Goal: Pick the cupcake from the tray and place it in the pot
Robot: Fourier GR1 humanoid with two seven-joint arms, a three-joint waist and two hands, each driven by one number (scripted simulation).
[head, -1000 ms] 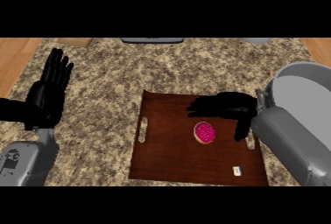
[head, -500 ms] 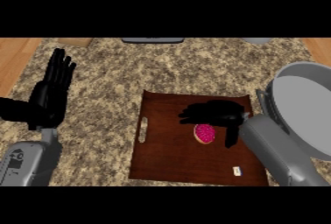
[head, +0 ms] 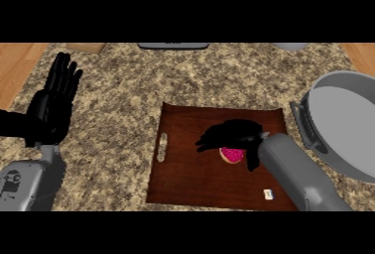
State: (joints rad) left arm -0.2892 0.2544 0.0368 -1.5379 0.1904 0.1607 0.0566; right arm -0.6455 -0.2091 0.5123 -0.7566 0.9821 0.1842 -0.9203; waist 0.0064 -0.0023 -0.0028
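A pink-topped cupcake (head: pixel 232 155) sits near the middle of the dark brown tray (head: pixel 190 173). My right hand (head: pixel 230 136) lies right over it, fingers pointing left and curling down around it, so only the cupcake's lower part shows. The grey pot (head: pixel 344 126) stands just off the tray's right side, partly cut by the view's edge. My left hand (head: pixel 53 104) rests open at the far left, fingers up, well away from the tray.
The tray has a slot handle (head: pixel 162 147) on its left rim and a small white tag (head: pixel 269 194) near its lower right corner. Grey objects (head: pixel 173 46) sit at the counter's far edge. Wooden floor (head: pixel 15 64) shows beyond the speckled counter's left side.
My right hand has moved left and lower onto the cupcake, covering only its upper part, and the forearm has swung in over the tray. The left hand has hardly moved.
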